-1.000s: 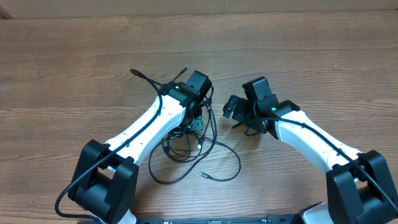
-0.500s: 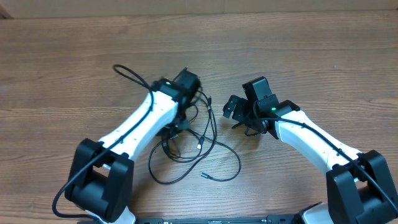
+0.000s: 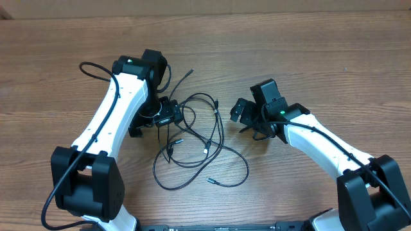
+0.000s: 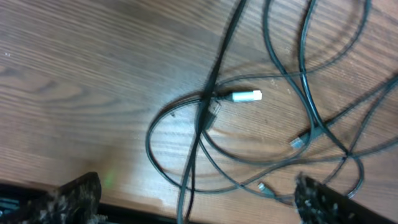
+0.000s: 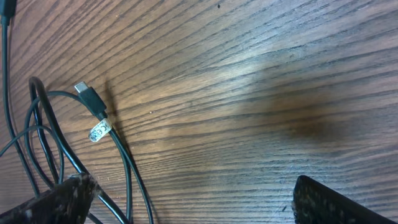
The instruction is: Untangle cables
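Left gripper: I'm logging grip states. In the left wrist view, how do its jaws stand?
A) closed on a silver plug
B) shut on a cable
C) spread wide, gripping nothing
C: the left gripper shows its jaws far apart at the frame's lower corners, while the cables lie loose on the table, none pinched.

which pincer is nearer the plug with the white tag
right. the right pincer sits just right of the white-tagged plug, which lies close ahead of one of its fingers. the left pincer hangs over the left side of the cables, with loops between it and that plug.
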Controlling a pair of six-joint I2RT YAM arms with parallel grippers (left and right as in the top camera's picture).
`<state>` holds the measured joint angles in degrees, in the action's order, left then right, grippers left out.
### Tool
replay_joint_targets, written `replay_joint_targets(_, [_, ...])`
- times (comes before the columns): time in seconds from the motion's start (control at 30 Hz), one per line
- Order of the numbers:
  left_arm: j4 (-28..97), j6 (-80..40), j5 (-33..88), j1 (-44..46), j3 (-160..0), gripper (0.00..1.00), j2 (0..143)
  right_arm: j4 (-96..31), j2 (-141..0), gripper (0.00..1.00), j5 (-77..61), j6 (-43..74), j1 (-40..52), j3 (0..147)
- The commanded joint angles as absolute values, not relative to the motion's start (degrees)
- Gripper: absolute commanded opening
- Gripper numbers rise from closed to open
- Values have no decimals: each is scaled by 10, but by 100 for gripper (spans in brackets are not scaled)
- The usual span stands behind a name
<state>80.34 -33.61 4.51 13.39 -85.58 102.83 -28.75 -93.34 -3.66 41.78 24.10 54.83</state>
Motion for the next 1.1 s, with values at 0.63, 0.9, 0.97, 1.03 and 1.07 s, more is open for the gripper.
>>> replay_joint_targets(0.63, [734, -210, 155, 277, -824, 36, 1029, -286, -936, 100, -37, 418, 240, 547])
replay_joint_targets(0.9, [609, -159, 110, 311, -736, 55, 1029, -286, -936, 100, -37, 418, 240, 547])
replay_joint_targets(0.97, [584, -144, 122, 314, -710, 55, 1029, -286, -936, 100, -37, 418, 240, 547])
replay_joint_targets(1.03, [559, -87, 171, 315, -681, 50, 1029, -286, -936, 100, -37, 418, 240, 547])
replay_joint_targets(1.07, [553, -68, 188, 315, -674, 50, 1029, -286, -936, 100, -37, 418, 240, 547])
